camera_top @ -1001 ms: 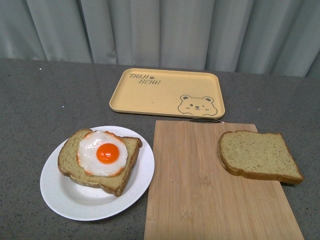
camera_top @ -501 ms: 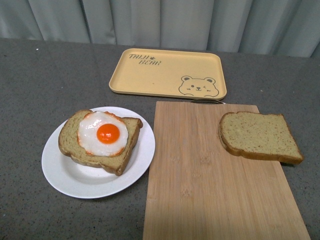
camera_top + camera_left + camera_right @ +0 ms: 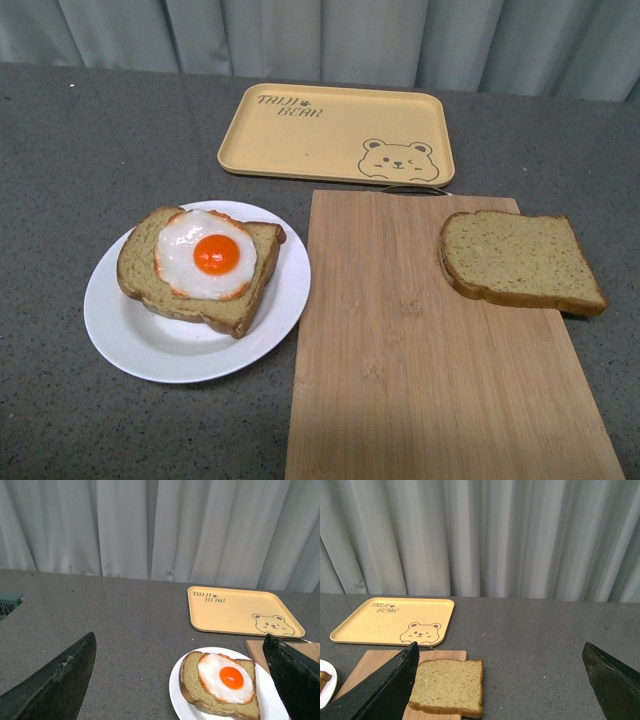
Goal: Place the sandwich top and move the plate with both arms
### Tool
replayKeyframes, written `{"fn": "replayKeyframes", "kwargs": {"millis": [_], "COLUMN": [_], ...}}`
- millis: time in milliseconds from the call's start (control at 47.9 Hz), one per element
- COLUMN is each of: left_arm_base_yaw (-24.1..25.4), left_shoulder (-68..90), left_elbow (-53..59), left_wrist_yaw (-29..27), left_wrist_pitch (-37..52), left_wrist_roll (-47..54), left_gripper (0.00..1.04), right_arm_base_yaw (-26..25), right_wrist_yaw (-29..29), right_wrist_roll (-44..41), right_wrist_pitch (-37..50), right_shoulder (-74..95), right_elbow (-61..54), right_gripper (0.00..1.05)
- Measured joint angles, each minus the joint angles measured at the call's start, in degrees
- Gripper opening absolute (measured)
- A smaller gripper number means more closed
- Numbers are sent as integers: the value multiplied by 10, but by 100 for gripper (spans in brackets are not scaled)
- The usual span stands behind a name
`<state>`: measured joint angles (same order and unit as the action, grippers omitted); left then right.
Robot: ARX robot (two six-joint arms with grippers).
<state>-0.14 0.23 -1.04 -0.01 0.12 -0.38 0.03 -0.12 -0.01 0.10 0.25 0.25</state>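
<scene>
Only my camera's framing shifted, I think: sandwich top (image 3: 520, 260) and plate (image 3: 130, 345) sit untouched, left gripper (image 3: 179, 637) and right gripper (image 3: 500, 645) gaping empty.

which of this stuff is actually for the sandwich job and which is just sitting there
For the job: sandwich top, plate, egg-topped slice lying on that plate.
Lying about: cutting board under the sandwich top, yellow bear tray (maybe where the plate goes, cannot tell).
</scene>
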Motion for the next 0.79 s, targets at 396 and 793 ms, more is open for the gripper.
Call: {"fn": "replayKeyframes", "kwargs": {"millis": [396, 793], "left_arm_base_yaw": [0, 0], "left_shoulder": [0, 0], "left_elbow": [0, 0], "left_wrist_yaw": [0, 0], "left_wrist_pitch": [0, 0], "left_wrist_roll": [0, 0], "left_gripper": [98, 98], "right_arm_base_yaw": [0, -19], "right_wrist_yaw": [0, 100], "right_wrist_roll": [0, -96], "right_wrist_pitch": [0, 112], "right_shoulder": [0, 318], "right_elbow": [0, 47], "right_gripper": [95, 95]}}
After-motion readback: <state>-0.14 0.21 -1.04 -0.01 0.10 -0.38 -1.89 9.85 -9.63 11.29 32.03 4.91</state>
